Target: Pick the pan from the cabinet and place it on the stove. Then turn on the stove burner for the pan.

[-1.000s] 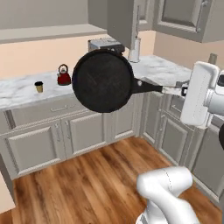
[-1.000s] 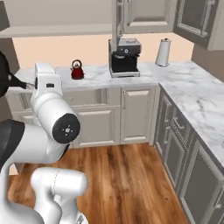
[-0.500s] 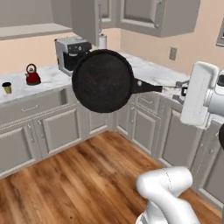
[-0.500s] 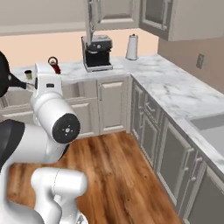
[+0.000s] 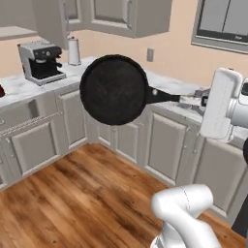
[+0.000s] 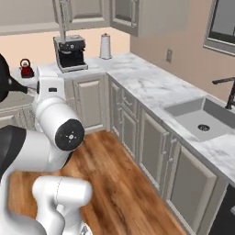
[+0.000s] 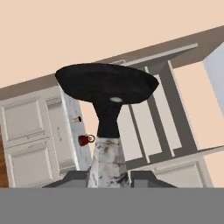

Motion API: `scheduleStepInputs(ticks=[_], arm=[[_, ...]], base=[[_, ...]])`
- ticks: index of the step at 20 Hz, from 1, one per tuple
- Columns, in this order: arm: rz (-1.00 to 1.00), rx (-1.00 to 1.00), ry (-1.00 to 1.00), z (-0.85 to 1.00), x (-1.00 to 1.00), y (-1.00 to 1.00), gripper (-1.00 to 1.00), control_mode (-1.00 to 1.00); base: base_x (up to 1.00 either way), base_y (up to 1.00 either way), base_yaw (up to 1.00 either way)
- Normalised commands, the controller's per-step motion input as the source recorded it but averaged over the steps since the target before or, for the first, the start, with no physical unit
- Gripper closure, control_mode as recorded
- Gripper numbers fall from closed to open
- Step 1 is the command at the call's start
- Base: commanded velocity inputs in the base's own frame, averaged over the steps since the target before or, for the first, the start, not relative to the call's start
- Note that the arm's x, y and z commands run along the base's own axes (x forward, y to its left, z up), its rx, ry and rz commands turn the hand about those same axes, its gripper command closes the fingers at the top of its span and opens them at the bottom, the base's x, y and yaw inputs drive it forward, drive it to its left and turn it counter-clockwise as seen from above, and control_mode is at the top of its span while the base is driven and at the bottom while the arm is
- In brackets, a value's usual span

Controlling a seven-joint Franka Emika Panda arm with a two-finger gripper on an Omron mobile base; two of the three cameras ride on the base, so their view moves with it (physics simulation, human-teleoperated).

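The tool (image 5: 197,100) grips the pan (image 5: 113,89) by its handle end, holding it out upright on its edge and high above the tabletop (image 5: 29,87), apparently for carrying clear to the stove.

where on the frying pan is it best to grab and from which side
By the long straight handle, coming in along its axis from the free end. The frying pan is a wide shallow disc, too broad for the gripper, which holds it exactly so now.

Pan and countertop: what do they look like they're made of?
Pan: matte black, faintly speckled surface with no shine, probably cast iron or coated metal; rendering leaves it open. Countertop: white with grey veins, polished look, apparently marble or a marble-pattern stone.
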Motion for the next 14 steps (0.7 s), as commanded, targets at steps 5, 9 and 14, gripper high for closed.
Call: scheduleStepInputs(ticks=[5, 9, 14], arm=[[0.0, 0.0, 0.0, 0.0, 0.0, 0.0, 1.0, 1.0], [0.0, 0.0, 0.0, 0.0, 0.0, 0.0, 1.0, 1.0], [0.0, 0.0, 0.0, 0.0, 0.0, 0.0, 1.0, 1.0]], base=[[-0.3, 0.17, -0.41], [-0.21, 0.26, -0.43], [-0.18, 0.3, -0.43]])
